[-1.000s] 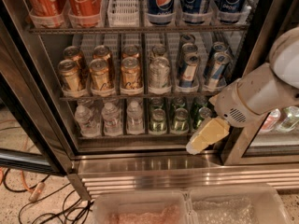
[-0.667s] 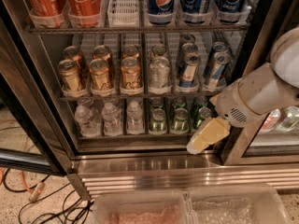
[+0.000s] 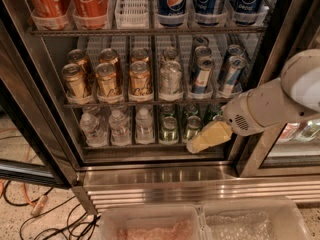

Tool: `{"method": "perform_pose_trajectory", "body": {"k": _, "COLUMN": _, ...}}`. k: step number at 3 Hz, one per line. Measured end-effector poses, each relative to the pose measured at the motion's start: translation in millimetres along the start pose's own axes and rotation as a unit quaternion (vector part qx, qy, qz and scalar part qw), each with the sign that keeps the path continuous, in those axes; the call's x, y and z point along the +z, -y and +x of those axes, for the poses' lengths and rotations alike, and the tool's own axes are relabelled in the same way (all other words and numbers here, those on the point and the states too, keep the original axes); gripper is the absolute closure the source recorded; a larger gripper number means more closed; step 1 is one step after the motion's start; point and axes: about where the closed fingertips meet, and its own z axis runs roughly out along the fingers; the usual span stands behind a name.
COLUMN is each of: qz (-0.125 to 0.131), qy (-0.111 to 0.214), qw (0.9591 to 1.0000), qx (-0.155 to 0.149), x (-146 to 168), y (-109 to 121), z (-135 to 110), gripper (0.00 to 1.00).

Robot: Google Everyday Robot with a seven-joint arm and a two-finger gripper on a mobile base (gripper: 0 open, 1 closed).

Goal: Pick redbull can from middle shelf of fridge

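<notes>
Cables (image 3: 30,209) lie on the speckled floor at the lower left, before the fridge (image 3: 150,176), which stands open so that the arm (image 3: 265,104) can reach in from the right. On the middle shelf (image 3: 150,103) the cans stand upright in clear lanes, probably to keep each kind in its own row. I count six gold cans (image 3: 107,79) in three lanes, two pale silver cans (image 3: 170,76), and at least five slim blue-silver ones in the two right lanes. The nearest redbull can (image 3: 202,75) is at the front of its lane. The gripper (image 3: 207,138) hangs lower, before the bottle rack, apart from every can. It holds nothing that I can see; how far it is open I cannot tell.
</notes>
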Motion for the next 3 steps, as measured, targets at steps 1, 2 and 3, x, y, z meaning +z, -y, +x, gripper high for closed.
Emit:
{"method": "perform_pose_trajectory", "body": {"k": 1, "qz": 0.039, "qy": 0.050, "qw": 0.9969, "qx": 0.045, "x": 6.6, "y": 13.3, "z": -12.0, "gripper": 0.00}}
{"method": "perform_pose_trajectory", "body": {"k": 2, "qz": 0.088, "qy": 0.091, "qw": 0.9876, "qx": 0.093, "x": 5.8, "y": 18.5, "z": -13.8, "gripper": 0.00}}
{"method": "perform_pose_trajectory", "body": {"k": 3, "qz": 0.140, "qy": 0.124, "qw": 0.9737, "qx": 0.130, "x": 8.3, "y": 30.9, "z": -17.4, "gripper": 0.00}}
